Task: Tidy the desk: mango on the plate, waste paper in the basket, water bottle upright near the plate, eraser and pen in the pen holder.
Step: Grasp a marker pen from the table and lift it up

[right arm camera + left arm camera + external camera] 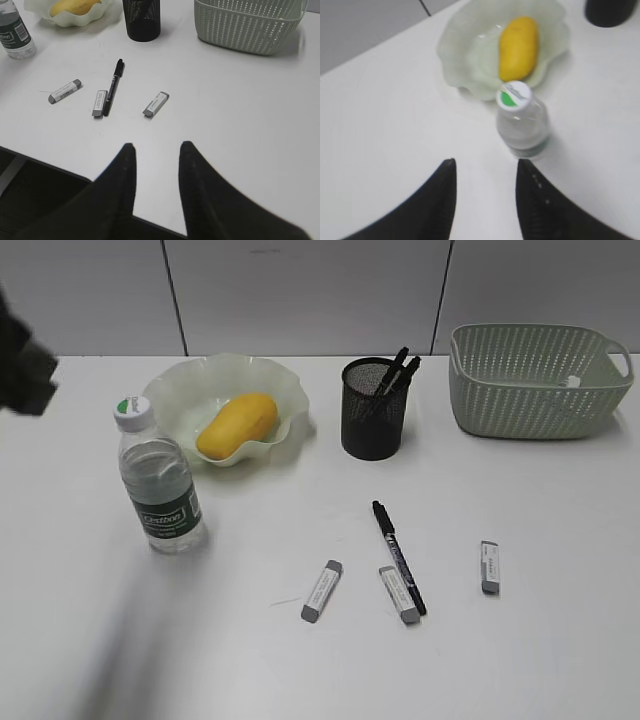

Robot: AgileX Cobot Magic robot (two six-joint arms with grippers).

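The mango (237,425) lies in the wavy pale green plate (180,390). The water bottle (160,485) stands upright just in front-left of the plate. The black mesh pen holder (373,412) holds dark pens. A black pen (398,556) and three grey-white erasers (322,591) (399,594) (489,566) lie on the desk (560,540). A bit of white paper (572,382) shows inside the basket (535,380). My left gripper (485,165) is open and empty, hovering near the bottle (522,120). My right gripper (156,147) is open and empty over the desk's front edge.
A blurred dark part of the left arm (25,365) shows at the exterior view's far left. The desk's front edge (60,167) runs under my right gripper. A grey panelled wall (300,290) stands behind the desk.
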